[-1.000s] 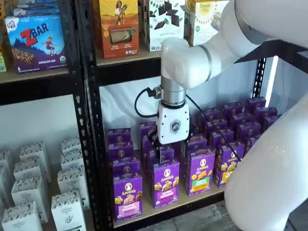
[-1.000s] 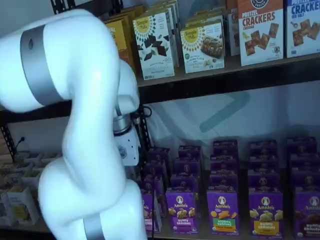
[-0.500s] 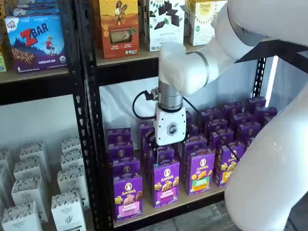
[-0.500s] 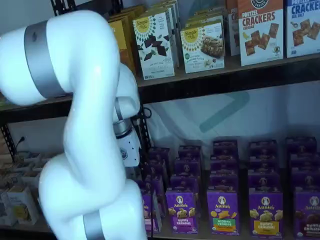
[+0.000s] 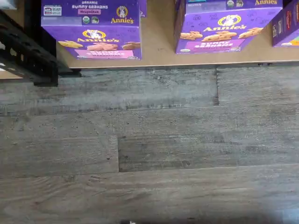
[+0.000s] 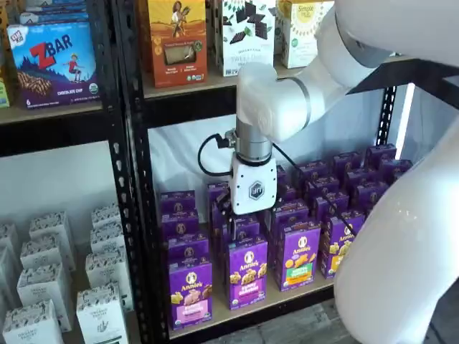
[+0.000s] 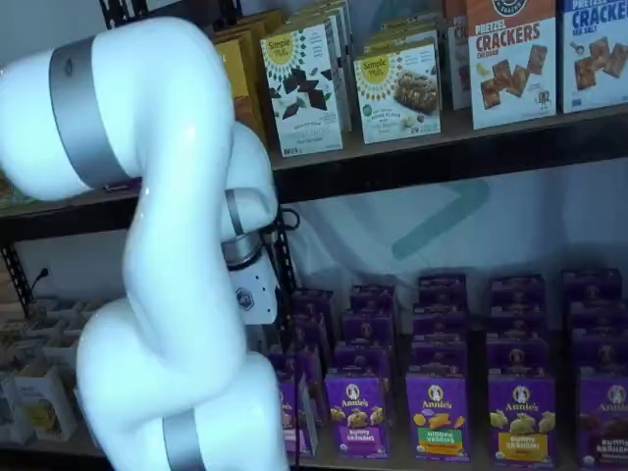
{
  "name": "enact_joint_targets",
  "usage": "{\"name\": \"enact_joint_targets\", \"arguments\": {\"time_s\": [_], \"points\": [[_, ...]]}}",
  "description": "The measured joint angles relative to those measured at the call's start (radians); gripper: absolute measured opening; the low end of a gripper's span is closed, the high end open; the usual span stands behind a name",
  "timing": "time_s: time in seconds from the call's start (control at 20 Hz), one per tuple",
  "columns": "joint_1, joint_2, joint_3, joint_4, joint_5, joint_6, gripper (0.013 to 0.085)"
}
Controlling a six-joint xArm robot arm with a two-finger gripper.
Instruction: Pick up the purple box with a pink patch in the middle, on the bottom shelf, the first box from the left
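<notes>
The purple box (image 6: 190, 290) with a pink band stands upright at the front left of the bottom shelf (image 6: 287, 295), beside the black rack post. In the wrist view it (image 5: 91, 32) shows from above on the tan shelf board (image 5: 159, 32), with its pink label facing the floor side. My gripper (image 6: 233, 229) hangs in front of the purple rows, above and to the right of the pink-band box and apart from it. Only its dark fingers show under the white body (image 6: 252, 190), with a plain gap between them. In a shelf view the white body (image 7: 257, 294) shows, but the arm hides the fingers.
More purple Annie's boxes fill the shelf: a neighbour (image 6: 247, 272) (image 5: 224, 25) and one with a green band (image 6: 297, 256). A black rack post (image 6: 133, 179) (image 5: 28, 51) stands left of the target. White boxes (image 6: 43, 287) sit in the left bay. Grey plank floor (image 5: 159, 140) lies in front.
The gripper and the arm's elbow have shifted a little to the left in front of the purple rows. The boxes have not moved.
</notes>
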Motion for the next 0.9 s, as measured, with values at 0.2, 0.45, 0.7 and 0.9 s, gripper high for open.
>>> {"name": "enact_joint_targets", "arguments": {"time_s": [0.2, 0.45, 0.7, 0.9], "points": [[-0.001, 0.017, -0.012, -0.01, -0.003, 0.008, 0.085], [0.003, 0.041, -0.024, -0.027, -0.011, 0.024, 0.085], [0.01, 0.066, -0.022, -0.046, -0.048, 0.047, 0.085], [0.012, 0.091, -0.017, -0.029, -0.087, 0.036, 0.085]]}}
